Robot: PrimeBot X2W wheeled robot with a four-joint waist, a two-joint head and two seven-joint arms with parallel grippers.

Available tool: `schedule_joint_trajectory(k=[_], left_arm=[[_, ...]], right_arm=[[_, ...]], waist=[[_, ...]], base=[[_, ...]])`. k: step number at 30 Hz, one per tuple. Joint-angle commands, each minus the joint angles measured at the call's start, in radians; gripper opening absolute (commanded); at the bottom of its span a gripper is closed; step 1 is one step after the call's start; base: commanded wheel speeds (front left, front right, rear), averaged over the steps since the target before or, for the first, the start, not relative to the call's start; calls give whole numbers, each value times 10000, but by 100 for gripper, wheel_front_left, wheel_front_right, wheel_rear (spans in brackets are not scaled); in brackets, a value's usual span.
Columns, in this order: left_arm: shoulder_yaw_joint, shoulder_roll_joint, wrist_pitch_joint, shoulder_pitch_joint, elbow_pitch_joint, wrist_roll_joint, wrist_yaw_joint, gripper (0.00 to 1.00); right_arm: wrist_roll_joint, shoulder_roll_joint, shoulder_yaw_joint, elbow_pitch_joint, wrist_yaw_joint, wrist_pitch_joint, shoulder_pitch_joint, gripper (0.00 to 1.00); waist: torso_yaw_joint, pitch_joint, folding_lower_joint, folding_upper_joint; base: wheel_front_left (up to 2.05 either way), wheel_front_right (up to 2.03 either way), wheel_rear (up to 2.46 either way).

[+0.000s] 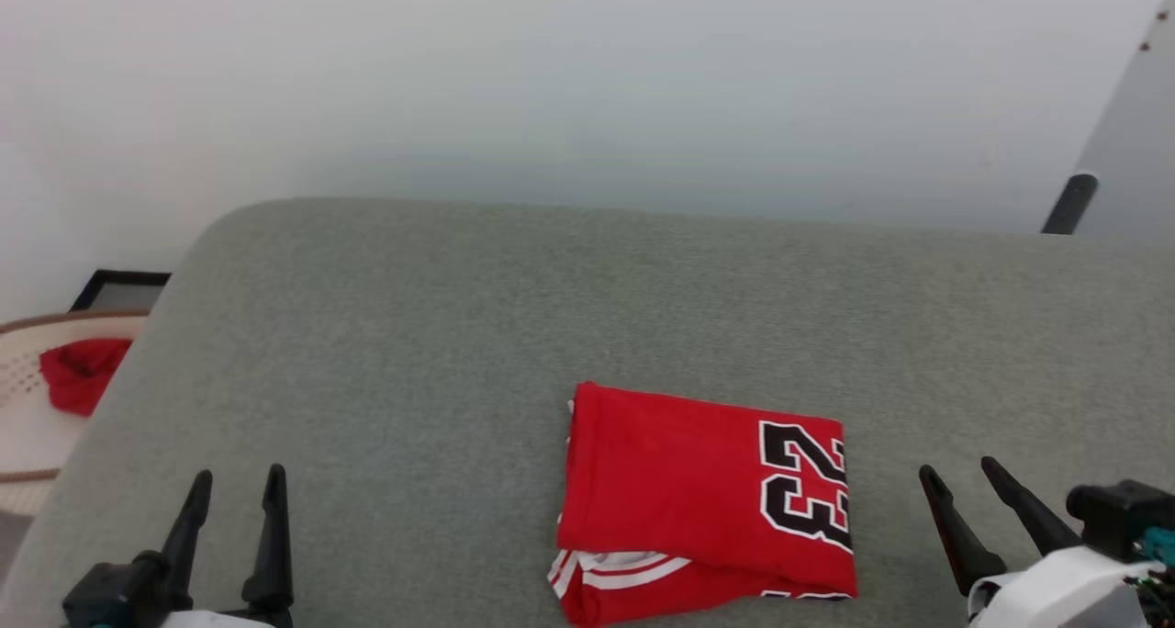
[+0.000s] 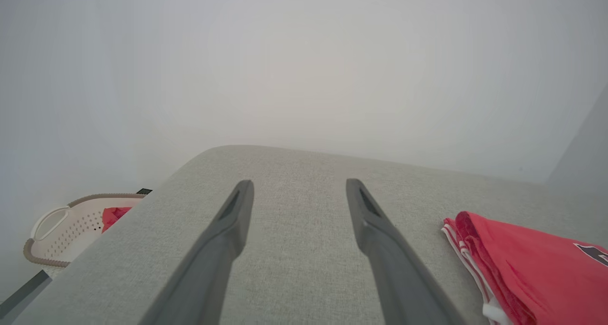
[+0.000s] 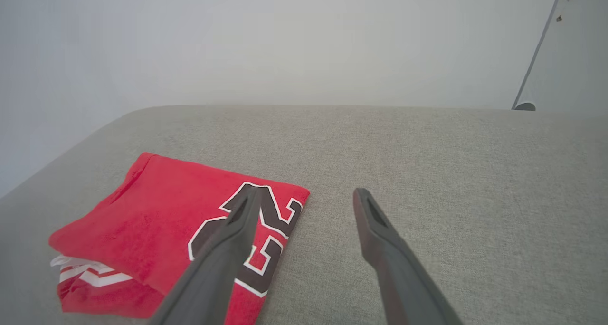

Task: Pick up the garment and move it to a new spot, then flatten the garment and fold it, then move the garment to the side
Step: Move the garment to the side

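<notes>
The garment [image 1: 679,481] is a red jersey folded into a compact rectangle on the grey cushioned surface [image 1: 459,334], with a black white-outlined "23" on its right side and white-and-red striped trim at its near edge. It also appears as the garment [image 2: 532,268] and the garment [image 3: 166,220]. My left gripper [image 1: 237,483] stands open at the lower left, well left of the jersey, holding nothing. My right gripper [image 1: 959,476] stands open just right of the jersey, apart from it. In the wrist views the left gripper [image 2: 297,186] and right gripper [image 3: 308,194] show spread fingers, the left gripper's over bare fabric and the right gripper's partly across the view of the jersey.
A pale perforated basket [image 1: 23,371] with a plain red cloth scrap [image 1: 81,373] sits on the floor beyond the surface's left edge. A white wall runs behind. A dark post [image 1: 1069,203] leans at the far right. Bare grey surface stretches behind and beside the jersey.
</notes>
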Motion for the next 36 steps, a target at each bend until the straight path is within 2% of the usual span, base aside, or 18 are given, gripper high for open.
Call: schedule_joint_trajectory(k=[1, 10, 15, 32, 33, 34, 35, 36], left_arm=[[-48, 20, -36, 73, -15, 21, -24, 100], [-357, -153, -36, -234, 53, 7, -24, 100], [-471, -308, -36, -423, 51, -28, -24, 100], [-882, -691, -36, -1114, 177, -85, -25, 100], [-902, -709, -36, -1144, 192, -87, -23, 100], [-916, -730, -36, -1176, 206, -103, -23, 100], [-918, -741, -36, -1208, 219, -116, -23, 100], [-926, -754, -36, -1238, 225, -113, -23, 100]], right_arm=[[7, -64, 79, 56, -2, 171, -188, 100], [112, -303, 245, 394, -2, 1275, -589, 100], [275, -392, 218, 646, -2, 2334, -798, 100], [3, 208, -319, 1557, -5, 5995, -1652, 100], [-56, 252, -357, 1649, -6, 6188, -1700, 87], [-154, 273, -415, 1736, -8, 6347, -1739, 46], [-204, 319, -476, 1824, -11, 6502, -1793, 16], [-243, 348, -520, 1867, -11, 6623, -1831, 0]], waist=[[290, 98, 0, -1], [1111, 674, 0, -1], [1408, 1055, 0, -1], [1938, 1985, 0, -1], [1972, 2022, 0, -1], [2006, 2059, 0, -1], [2033, 2089, 0, -1], [2056, 2121, 0, -1]], base=[[0, 0, 0], [0, 0, 0], [0, 0, 0], [0, 0, 0], [0, 0, 0], [0, 0, 0], [0, 0, 0], [0, 0, 0]])
